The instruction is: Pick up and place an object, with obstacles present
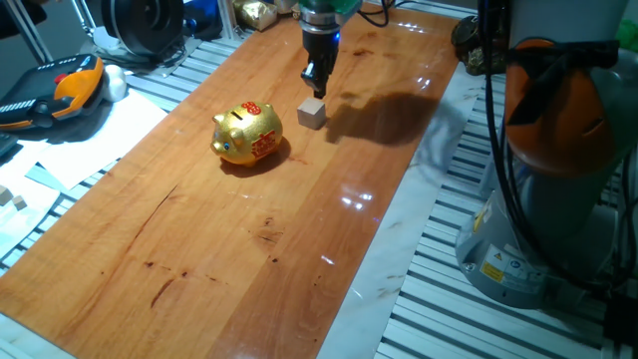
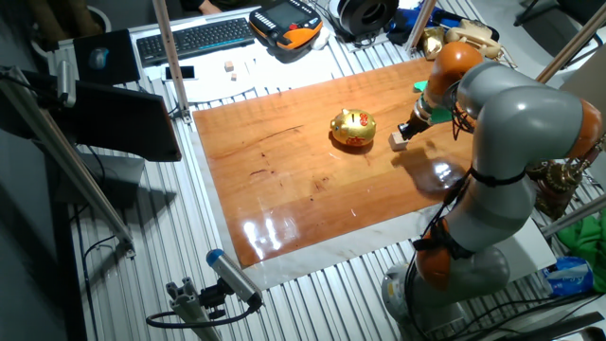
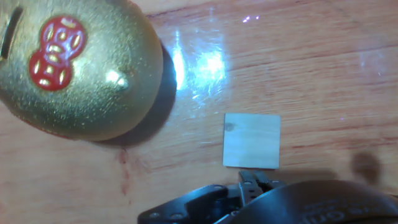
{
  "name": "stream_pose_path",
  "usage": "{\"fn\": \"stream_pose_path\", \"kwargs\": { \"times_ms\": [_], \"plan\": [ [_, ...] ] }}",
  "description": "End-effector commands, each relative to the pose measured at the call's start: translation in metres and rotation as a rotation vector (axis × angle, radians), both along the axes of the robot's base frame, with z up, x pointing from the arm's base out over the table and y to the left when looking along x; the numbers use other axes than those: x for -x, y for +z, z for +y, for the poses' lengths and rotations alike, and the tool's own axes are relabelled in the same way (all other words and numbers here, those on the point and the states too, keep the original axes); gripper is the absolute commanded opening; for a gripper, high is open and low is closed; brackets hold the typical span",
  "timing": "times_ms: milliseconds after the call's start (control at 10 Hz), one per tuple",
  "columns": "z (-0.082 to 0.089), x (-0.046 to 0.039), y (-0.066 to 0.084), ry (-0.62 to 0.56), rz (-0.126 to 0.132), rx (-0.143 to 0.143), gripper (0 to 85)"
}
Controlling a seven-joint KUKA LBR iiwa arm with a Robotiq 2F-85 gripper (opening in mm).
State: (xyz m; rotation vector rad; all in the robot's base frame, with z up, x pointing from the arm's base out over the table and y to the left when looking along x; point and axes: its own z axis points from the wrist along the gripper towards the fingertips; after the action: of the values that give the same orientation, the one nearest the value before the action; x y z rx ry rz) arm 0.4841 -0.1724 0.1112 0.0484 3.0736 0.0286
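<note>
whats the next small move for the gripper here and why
Probably lower the gripper to the cube. The hand view shows the cube roughly on the fingers' line, resting free on the table, apart from the piggy bank.

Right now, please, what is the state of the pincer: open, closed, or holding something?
Pincer: holds nothing; it hangs just above the wooden cube, which sits on the table beside the gold piggy bank. It is nearly closed; whether it is starting to open cannot be told.

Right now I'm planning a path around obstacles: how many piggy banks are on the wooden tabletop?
1. The gold piggy bank sits mid-table, beside the wooden cube without touching it. None seems hidden.
</note>
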Motion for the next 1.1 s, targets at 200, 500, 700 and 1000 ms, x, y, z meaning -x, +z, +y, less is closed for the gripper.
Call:
{"fn": "stream_pose_path", "kwargs": {
  "times_ms": [200, 500, 700, 1000],
  "plan": [
    [-0.001, -0.0001, -0.002, 0.018, -0.026, 0.039, 51.0],
    [-0.005, -0.0003, -0.005, 0.043, -0.022, 0.016, 51.0],
    [-0.009, -0.0024, -0.012, 0.053, -0.027, 0.018, 51.0],
    [-0.009, -0.0073, -0.020, 0.033, -0.046, 0.031, 68.0]
  ]
}}
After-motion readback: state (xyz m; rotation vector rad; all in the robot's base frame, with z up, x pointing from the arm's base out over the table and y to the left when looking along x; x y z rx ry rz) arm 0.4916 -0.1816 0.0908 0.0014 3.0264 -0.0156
